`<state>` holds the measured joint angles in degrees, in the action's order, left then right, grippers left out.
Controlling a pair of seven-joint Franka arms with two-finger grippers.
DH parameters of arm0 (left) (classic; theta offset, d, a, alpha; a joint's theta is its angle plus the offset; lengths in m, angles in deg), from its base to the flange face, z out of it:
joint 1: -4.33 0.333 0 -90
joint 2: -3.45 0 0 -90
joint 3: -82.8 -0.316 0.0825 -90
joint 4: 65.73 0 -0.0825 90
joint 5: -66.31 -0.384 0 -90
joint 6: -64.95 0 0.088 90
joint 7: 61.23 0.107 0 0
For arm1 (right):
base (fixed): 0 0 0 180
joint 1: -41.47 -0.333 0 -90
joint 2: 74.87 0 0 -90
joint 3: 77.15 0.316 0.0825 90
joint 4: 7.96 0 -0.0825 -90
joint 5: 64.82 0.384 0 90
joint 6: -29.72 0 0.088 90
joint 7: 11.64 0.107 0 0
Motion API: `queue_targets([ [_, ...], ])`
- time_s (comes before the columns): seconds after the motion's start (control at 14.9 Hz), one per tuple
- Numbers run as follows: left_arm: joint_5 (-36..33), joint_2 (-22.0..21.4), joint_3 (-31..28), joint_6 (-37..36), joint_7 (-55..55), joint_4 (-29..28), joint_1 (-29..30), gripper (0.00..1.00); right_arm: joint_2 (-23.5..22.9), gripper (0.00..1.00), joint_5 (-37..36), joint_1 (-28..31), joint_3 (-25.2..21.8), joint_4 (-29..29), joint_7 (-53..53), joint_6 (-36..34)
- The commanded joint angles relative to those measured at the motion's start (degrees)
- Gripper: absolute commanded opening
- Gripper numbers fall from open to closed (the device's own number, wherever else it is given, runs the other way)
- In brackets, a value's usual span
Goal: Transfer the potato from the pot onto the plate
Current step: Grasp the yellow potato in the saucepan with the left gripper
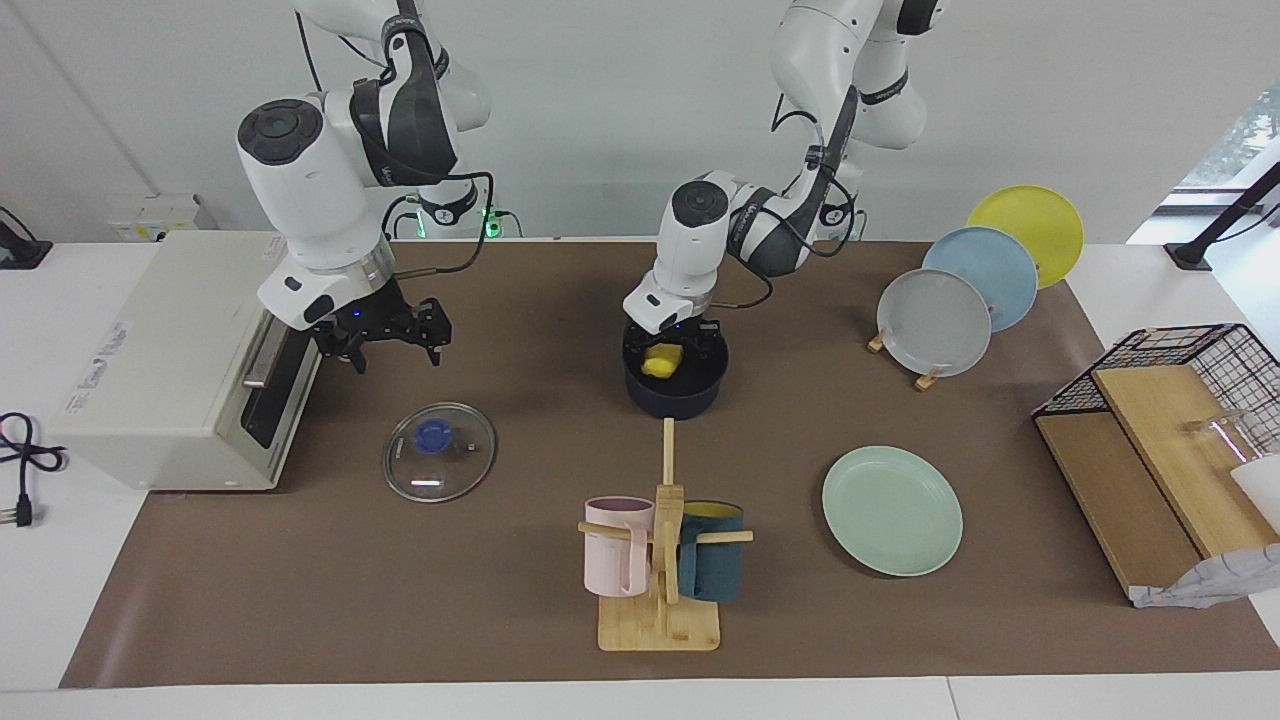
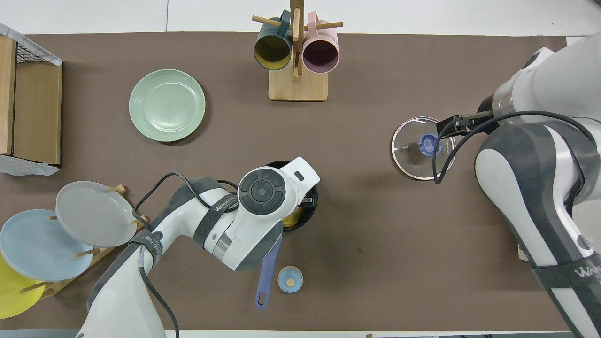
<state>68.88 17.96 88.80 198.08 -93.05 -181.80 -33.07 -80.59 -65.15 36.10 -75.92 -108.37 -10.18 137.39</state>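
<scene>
On the brown worktop [image 1: 300, 600], the plate [image 1: 892, 510] lies bare toward the left arm's end, farther from the robots than the pot [image 1: 676, 384], and well apart from it. The potato [image 1: 661, 361] sits inside the pot, where the left pincer [image 1: 668, 345] reaches down with a finger on either side of it; whether they pinch it I cannot tell. The right pincer [image 1: 385, 344], fingers spread, hangs waiting over the worktop near the glass lid [image 1: 439, 451].

Probably a robotics lab; bare white walls, two robot arms [image 1: 330, 200], staged kitchenware
</scene>
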Motion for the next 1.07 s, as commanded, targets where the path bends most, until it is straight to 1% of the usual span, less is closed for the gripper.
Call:
queue_targets([
  [0.0, 0.9, 0.0, -0.8, 1.2, 1.1, -0.6, -0.9, 1.0, 0.5, 1.0, 1.6, 1.2, 0.5, -0.5, -1.2, -0.1],
  [0.13, 0.9, 0.0, -0.8, 1.2, 1.1, -0.6, -0.9, 1.0, 0.5, 1.0, 1.6, 1.1, 0.5, -0.5, -1.1, 0.0],
  [0.33, 0.9, 0.1, -0.8, 1.2, 1.1, -0.6, -1.4, 0.89, 0.5, 1.0, 1.6, 0.9, 0.5, -0.5, -0.8, 0.1],
  [0.4, 0.9, 0.1, -0.8, 1.1, 1.1, -0.6, -1.5, 0.83, 0.5, 1.0, 1.6, 0.7, 0.5, -0.5, -0.4, 0.3],
  [0.54, 0.9, 0.1, -0.8, 1.1, 1.1, -0.6, -1.5, 0.71, 0.5, 1.0, 1.6, 0.6, 0.5, -0.5, -0.4, 0.5],
  [0.87, 0.9, 0.0, -0.8, 0.8, 1.1, -0.6, -1.4, 0.34, 0.5, 1.0, 1.5, 0.5, 0.7, -0.5, -0.3, 0.5],
  [1.0, 0.9, 0.1, -0.8, 0.8, 1.1, -0.5, -1.4, 0.12, 0.5, 1.0, 1.5, 0.5, 0.7, -0.4, -0.3, 0.6],
])
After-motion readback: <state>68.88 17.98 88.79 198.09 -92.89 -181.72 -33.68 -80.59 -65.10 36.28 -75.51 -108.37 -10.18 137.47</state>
